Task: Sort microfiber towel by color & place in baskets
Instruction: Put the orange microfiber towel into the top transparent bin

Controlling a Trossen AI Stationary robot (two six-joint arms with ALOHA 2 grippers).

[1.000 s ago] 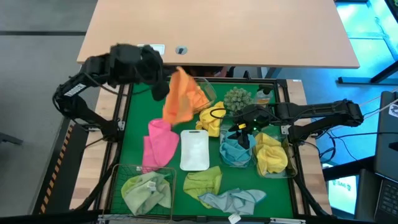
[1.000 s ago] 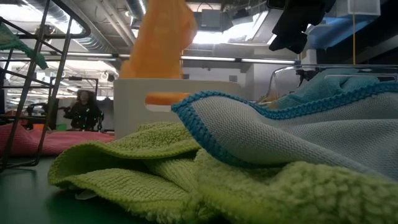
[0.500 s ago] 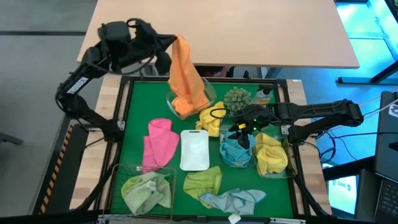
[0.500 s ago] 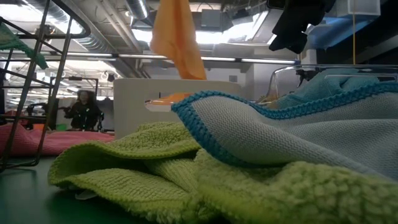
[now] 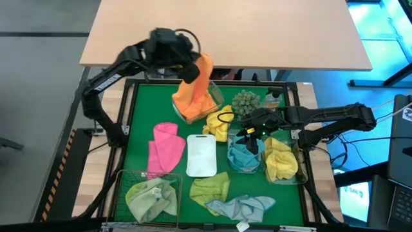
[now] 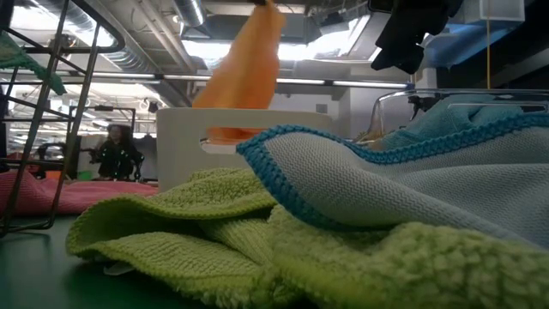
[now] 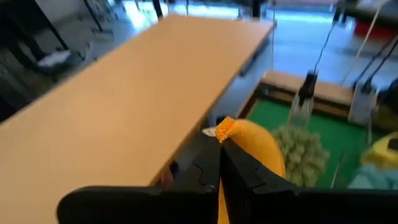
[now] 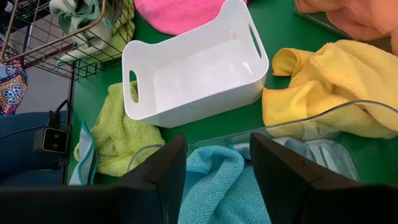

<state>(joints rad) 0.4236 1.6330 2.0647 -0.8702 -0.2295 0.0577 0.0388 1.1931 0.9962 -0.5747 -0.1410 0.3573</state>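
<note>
We see the left pincer [image 5: 193, 64] above the far edge of the green tabletop [image 5: 141, 122], its fingers clamped on the top corner of an orange fuzzy microfiber towel [image 5: 196, 93]. That towel hangs down from the grip, and its lower folds lie in a clear plastic tub [image 5: 215, 96] near the far edge. Beside that tub sit a round grey-green spiky plant [image 5: 245, 101] and a crumpled yellow towel [image 5: 220, 125].

The right pincer [image 5: 252, 134] hovers over a second clear tub [image 8: 348, 112] holding a teal-blue towel [image 5: 243, 158]; the right wrist view shows its fingers spread apart with nothing between them. Another yellow towel [image 5: 282, 161] fills a tub toward the right edge.

In the middle stands a white rectangular tray with handle slots [image 5: 201, 154], with nothing in it. A pink towel [image 5: 163, 148] lies flat to its left. At the near left corner a dark wire-mesh basket [image 5: 125, 177] holds a pale green towel [image 5: 152, 196]. Along the near edge lie a lime green towel [image 5: 210, 188] and a pale blue cloth with teal edging [image 5: 241, 207].

We can read no labels or writing on any of these.
</note>
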